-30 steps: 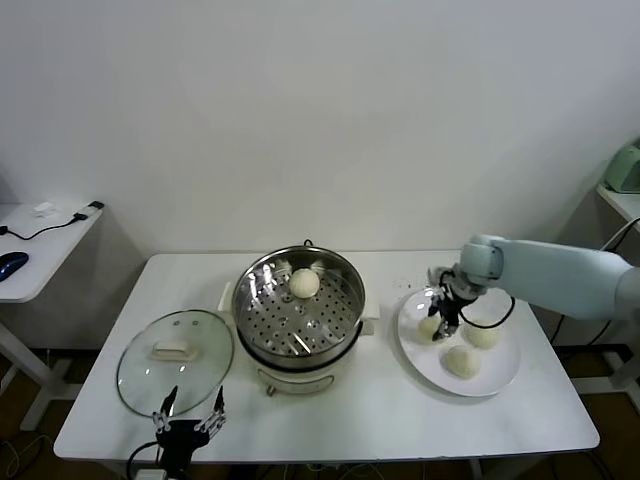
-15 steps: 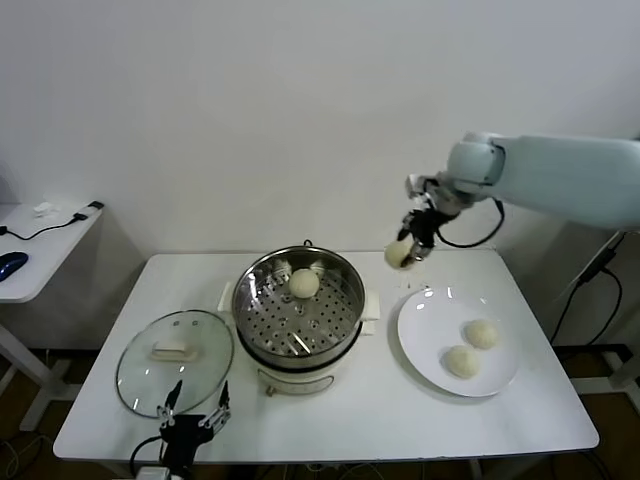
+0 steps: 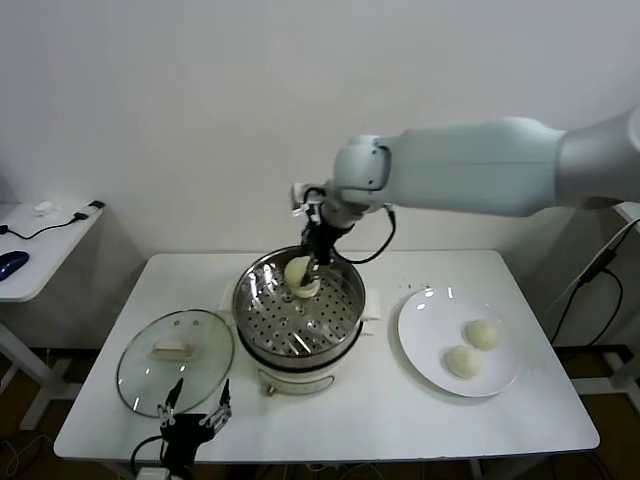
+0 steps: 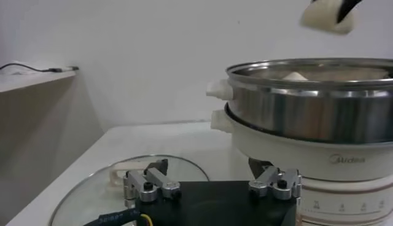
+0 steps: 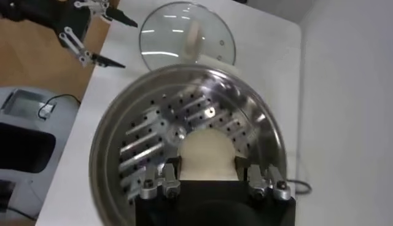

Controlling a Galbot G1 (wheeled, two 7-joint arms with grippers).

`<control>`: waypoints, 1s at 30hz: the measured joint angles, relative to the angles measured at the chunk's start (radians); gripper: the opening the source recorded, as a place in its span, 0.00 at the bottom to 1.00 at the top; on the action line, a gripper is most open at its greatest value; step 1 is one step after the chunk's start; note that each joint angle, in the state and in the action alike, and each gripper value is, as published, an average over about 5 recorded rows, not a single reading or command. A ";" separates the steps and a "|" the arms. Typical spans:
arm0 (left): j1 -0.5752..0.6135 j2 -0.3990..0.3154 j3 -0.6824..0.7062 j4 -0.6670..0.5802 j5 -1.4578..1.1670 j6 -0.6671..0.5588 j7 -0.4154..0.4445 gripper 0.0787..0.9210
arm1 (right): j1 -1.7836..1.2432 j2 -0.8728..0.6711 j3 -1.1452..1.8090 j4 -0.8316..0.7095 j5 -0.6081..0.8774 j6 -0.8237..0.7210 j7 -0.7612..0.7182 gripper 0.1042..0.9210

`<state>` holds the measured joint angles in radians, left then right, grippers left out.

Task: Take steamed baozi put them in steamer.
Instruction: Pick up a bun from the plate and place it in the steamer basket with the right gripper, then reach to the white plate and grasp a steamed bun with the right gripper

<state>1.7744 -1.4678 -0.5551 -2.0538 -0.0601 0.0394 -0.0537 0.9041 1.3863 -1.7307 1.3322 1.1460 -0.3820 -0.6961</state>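
My right gripper (image 3: pixel 306 266) is shut on a cream-white baozi (image 3: pixel 298 271) and holds it over the back part of the shiny steel steamer (image 3: pixel 262 322). In the right wrist view the baozi (image 5: pixel 206 153) sits between the fingers above the perforated tray (image 5: pixel 144 138). The top of another baozi (image 4: pixel 296 76) peeks over the steamer rim (image 4: pixel 313 98) in the left wrist view. Two more baozi (image 3: pixel 481 333) (image 3: pixel 462 361) lie on the white plate (image 3: pixel 425 345) at the right. My left gripper (image 3: pixel 190 420) is open and idle at the table's front left.
The round glass lid (image 3: pixel 175 360) lies flat on the table left of the steamer, just behind the left gripper. The steamer stands on a white electric base (image 3: pixel 300 378). A side table (image 3: pixel 40 245) with cables stands at the far left.
My right arm has lifted one baozi off the plate and carried it left, from above the plate to over the steamer. The left arm has moved only slightly.
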 measured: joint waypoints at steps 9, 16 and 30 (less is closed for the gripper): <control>0.007 0.005 0.007 0.003 0.004 -0.005 0.000 0.88 | -0.137 0.118 0.016 -0.128 -0.032 -0.010 0.038 0.60; 0.007 0.008 0.006 0.004 0.005 -0.005 -0.001 0.88 | -0.211 0.157 0.025 -0.202 -0.052 -0.012 0.058 0.66; 0.011 0.008 0.004 0.000 0.005 -0.002 -0.003 0.88 | -0.157 0.087 0.030 -0.183 -0.090 0.068 -0.043 0.88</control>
<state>1.7849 -1.4595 -0.5507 -2.0539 -0.0554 0.0372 -0.0569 0.7466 1.4733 -1.7010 1.1488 1.0565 -0.3138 -0.7387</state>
